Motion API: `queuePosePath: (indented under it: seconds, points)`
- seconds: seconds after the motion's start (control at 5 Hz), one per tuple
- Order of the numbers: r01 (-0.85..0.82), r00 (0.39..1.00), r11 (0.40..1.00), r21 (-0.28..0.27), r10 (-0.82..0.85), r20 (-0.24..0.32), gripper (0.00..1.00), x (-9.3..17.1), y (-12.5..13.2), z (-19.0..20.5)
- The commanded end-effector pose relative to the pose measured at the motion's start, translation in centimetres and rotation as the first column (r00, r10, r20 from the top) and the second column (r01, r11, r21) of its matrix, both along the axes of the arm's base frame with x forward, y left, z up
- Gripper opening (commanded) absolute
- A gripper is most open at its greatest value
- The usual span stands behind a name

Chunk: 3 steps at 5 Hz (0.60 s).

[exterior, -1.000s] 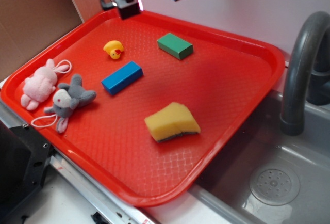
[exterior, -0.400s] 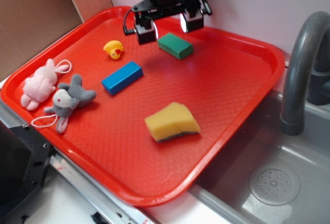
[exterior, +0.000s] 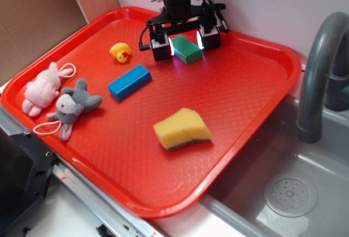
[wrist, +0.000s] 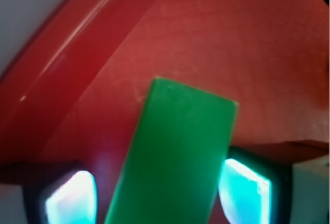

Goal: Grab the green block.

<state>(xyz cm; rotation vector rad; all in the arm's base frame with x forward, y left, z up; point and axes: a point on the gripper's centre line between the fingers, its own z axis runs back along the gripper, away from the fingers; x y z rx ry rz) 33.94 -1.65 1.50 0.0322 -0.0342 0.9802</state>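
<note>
Right now the gripper (exterior: pixel 186 46) sits low over the back part of the red tray (exterior: pixel 256 122), its two fingers (exterior: pixel 159 49) spread wide with the green block (exterior: pixel 186 50) lying between them on the tray floor. From the exterior view one finger stands to each side of the block, and I cannot tell whether either one touches it; the wrist view shows the green block (wrist: pixel 178 157) running up the middle with a glowing finger pad (wrist: pixel 69 202) on one side, a strip of red tray visible between them, and the other pad close against the opposite side. So the fingers are open and have hold of nothing. The block lies flat, near the tray's back rim. Nearer to the exterior camera on the tray, a blue block (exterior: pixel 129 82) lies flat, well apart from the green one, with a small yellow duck (exterior: pixel 120 52) just beyond it. A pink plush toy (exterior: pixel 42 88) and a grey plush toy (exterior: pixel 71 106) lie side by side at the tray's left end, and a yellow sponge (exterior: pixel 182 129) rests toward the front. A grey faucet (exterior: pixel 322 73) curves over the sink (exterior: pixel 294 193) beside the tray.
</note>
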Motion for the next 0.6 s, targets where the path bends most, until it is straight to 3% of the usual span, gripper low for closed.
queuePosePath:
  seconds: [0.0, 0.2, 0.4]
  points:
    - [0.054, 0.998, 0.998, 0.037, -0.055, 0.011, 0.0, 0.9, 2.4, 1.9]
    - [0.17, 0.985, 0.972, 0.161, -0.171, -0.008, 0.0, -0.9, 2.9, 3.7]
    - [0.312, 0.95, 0.921, 0.231, -0.304, -0.072, 0.0, -2.3, 2.7, 5.8]
